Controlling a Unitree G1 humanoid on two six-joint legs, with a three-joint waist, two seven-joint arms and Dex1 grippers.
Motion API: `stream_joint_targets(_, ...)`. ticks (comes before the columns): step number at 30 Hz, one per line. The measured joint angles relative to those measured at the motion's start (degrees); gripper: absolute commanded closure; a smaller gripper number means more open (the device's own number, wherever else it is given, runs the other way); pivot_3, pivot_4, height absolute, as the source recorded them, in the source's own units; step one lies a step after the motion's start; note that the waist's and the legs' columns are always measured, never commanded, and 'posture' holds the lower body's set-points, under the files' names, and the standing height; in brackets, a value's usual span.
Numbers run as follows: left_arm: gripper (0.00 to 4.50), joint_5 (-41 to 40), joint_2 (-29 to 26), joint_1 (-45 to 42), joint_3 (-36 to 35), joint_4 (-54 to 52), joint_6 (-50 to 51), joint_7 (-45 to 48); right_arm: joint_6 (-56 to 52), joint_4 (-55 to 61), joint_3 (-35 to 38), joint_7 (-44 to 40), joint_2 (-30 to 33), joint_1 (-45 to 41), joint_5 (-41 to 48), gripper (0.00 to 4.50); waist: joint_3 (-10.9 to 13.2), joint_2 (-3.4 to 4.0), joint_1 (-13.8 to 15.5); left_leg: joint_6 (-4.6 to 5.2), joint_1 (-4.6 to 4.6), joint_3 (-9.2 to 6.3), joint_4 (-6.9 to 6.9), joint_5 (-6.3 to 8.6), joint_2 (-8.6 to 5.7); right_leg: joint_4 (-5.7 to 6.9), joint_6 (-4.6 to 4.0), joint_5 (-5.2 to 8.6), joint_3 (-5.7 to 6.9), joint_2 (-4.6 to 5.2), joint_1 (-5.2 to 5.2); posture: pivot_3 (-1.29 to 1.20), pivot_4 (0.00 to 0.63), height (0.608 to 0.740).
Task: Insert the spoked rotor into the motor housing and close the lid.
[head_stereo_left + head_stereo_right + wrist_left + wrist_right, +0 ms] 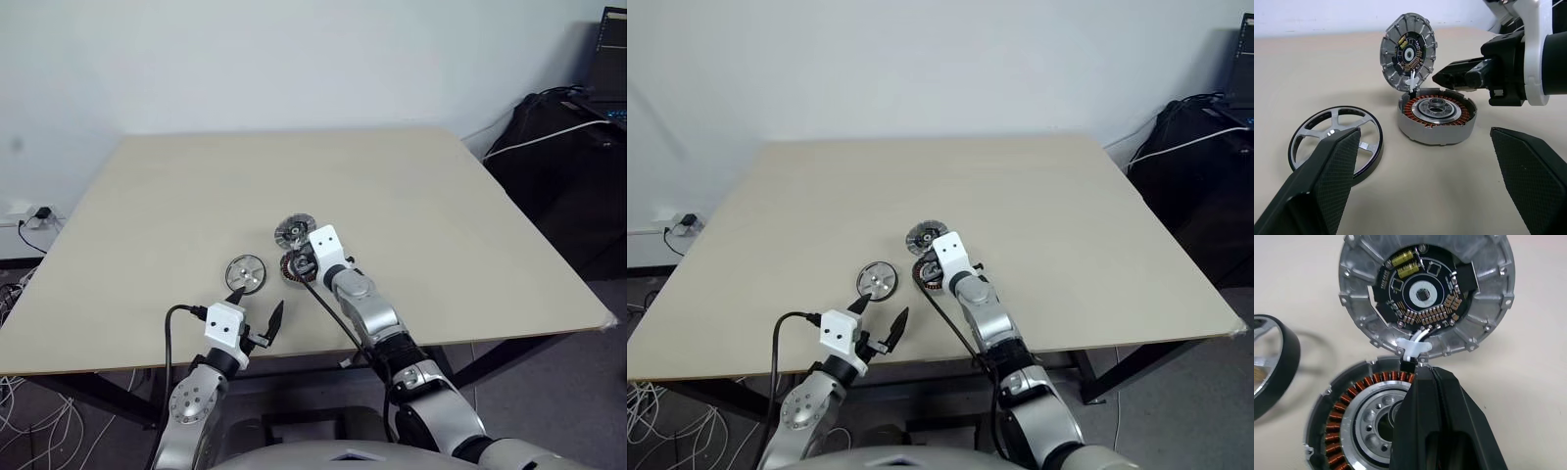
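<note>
Standing open on its hinge, the lid [1408, 52] shows its inner face with the dark circuit board, near the middle of the head camera picture, just above the housing [1437, 113]. It stands upright, so the well with the copper windings is free from above, which is what the wheel needs to go in. A short white cable joins the lid to the housing at the hinge.

The right gripper [1449, 77] has its two black fingers pressed together with nothing between them. It lies over the rim of the housing, the tip close to the hinge. I judge that it is there to keep the lid up or to steady the housing, but whether it touches I cannot tell.

The spoked wheel [246, 273] lies flat on the table [470, 235], left of the housing and near it but apart. Nobody holds it. The left gripper [257, 305] is at the lower middle of the picture, just below the wheel, its fingers spread wide and empty. This looks like a ready position for picking up the wheel, a step not yet done.
</note>
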State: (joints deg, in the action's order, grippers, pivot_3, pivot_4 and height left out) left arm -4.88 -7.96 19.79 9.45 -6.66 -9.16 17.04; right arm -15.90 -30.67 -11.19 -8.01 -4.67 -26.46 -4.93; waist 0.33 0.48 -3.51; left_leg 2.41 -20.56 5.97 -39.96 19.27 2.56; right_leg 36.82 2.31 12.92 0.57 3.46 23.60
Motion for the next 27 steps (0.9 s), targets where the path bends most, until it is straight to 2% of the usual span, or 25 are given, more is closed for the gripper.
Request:
stream_joint_targets(10,0.00,0.0,0.0,0.2,0.0,0.0,0.0,-0.5,-1.8,-2.0,0.0,0.2,0.0,-1.5,-0.7,4.47,0.0,0.03,0.0,0.00,0.00,0.00,0.00,0.00,0.00,0.00,0.00,0.00,0.00,0.00,0.01,0.00,0.000,0.740)
stream_joint_targets(27,0.00,-0.1,0.0,0.2,0.1,-0.2,0.3,-0.7,-5.3,0.5,-2.5,-5.4,1.2,-0.8,-1.4,4.47,0.0,0.04,-0.1,0.00,0.00,-0.01,0.01,0.00,0.00,-0.01,0.00,0.00,0.00,0.00,0.00,0.00,0.000,0.740)
